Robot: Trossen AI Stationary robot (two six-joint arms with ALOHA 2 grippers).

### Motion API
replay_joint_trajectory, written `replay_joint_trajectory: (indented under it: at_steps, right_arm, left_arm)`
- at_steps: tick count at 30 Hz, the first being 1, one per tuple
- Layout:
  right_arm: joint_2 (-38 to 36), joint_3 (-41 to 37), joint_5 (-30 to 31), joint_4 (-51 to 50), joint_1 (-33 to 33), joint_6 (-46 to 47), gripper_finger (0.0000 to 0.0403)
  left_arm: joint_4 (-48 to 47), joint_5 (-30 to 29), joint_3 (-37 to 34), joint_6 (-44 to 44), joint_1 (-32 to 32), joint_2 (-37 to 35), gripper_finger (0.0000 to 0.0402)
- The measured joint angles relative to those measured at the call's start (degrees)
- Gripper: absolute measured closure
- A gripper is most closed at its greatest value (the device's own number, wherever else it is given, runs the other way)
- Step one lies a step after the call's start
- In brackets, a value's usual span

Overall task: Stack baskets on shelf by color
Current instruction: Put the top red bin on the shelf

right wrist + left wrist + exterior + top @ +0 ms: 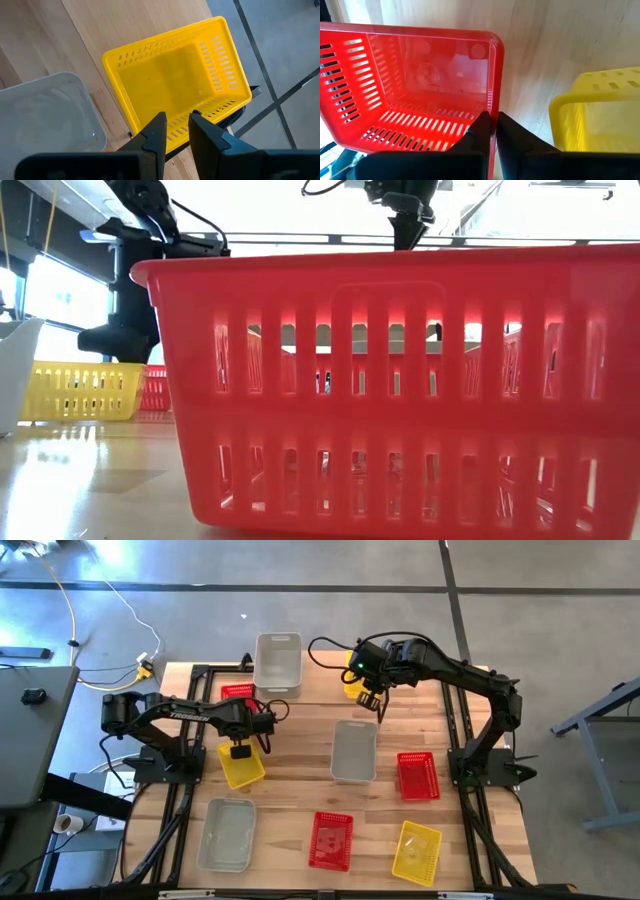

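Observation:
My left gripper (240, 748) (494, 127) points down at the table's left side and is shut on a red mesh basket (237, 692) (420, 90), which lies mostly under the arm. A yellow basket (243, 770) (600, 110) stands just beside it on the near side. My right gripper (368, 702) (176, 131) is open by a narrow gap. It hangs raised over the near side of another yellow basket (350, 680) (170, 70), which rests on light wood at the table's far edge. Whether that wood is the shelf's plank, I cannot tell. My left gripper holds the red basket by the rim of the wall (494, 100) that faces the yellow basket. One finger (477, 132) is inside the basket and the other outside, coming from above and pointing down. The basket is not lifted.
A grey basket (278, 662) sits at the far edge and another (354, 750) mid-table. A red basket (418, 776) is to the right. Along the near edge stand a grey (227, 834), a red (331, 840) (400, 380) and a yellow basket (417, 852).

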Motion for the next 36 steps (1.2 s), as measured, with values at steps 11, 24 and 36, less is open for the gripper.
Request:
replay_joint_trajectory:
  at_steps: [11,24,36]
  right_arm:
    - [0.0,0.0,0.0,-0.02,-0.01,2.35,0.0334]
    - [0.0,-0.01,0.0,-0.02,0.0,7.7,0.0334]
    - [0.0,-0.02,0.0,-0.04,0.06,16.02,0.0334]
  left_arm:
    - [-1.89,0.09,0.04,-0.94,-0.02,-3.41,0.0398]
    - [-11.26,-1.47,3.15,-4.03,-0.24,-10.43,0.04]
    - [-20.88,-4.68,8.55,-6.34,-0.24,-15.43,0.0401]
